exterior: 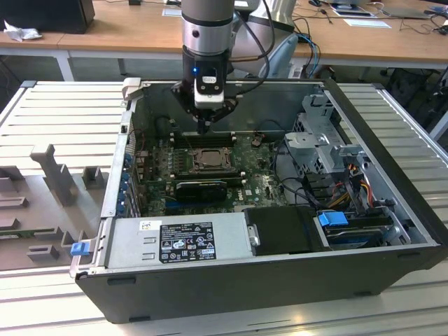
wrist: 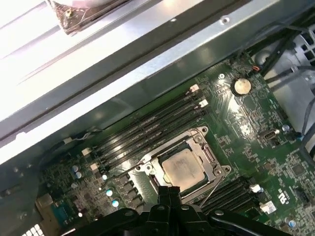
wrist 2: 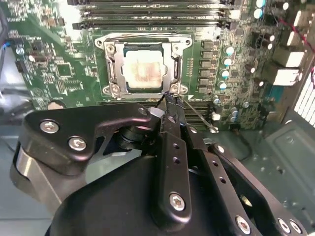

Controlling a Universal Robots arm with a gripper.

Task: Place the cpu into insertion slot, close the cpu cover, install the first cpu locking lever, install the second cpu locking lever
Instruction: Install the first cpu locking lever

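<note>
The cpu (wrist 2: pixel 142 73) (wrist: pixel 182 167), a small square chip with a silver-grey top, lies flat in the insertion slot (exterior: pixel 208 159) on the green motherboard. The cpu cover (wrist 2: pixel 112 64) (wrist: pixel 206 156), a thin silver frame, lies down around the chip. One wire lever (wrist 2: pixel 142 35) runs along one side of the socket. Another lever (wrist 2: pixel 199 117) sticks out free from a socket corner, ending in a small knob. My gripper (wrist 2: pixel 170 96) (wrist: pixel 169 189) (exterior: pixel 204 127) hangs just above that corner, its black fingers shut with nothing between them.
Long black memory slots (wrist 2: pixel 152 14) (wrist: pixel 147 128) flank the socket. In the exterior view a black graphics card (exterior: pixel 199 187) lies beside the socket, then the power supply (exterior: pixel 178 238). A drive cage with cables (exterior: pixel 322 140) stands at the exterior view's right. The case wall (wrist: pixel 147 64) rises behind the board.
</note>
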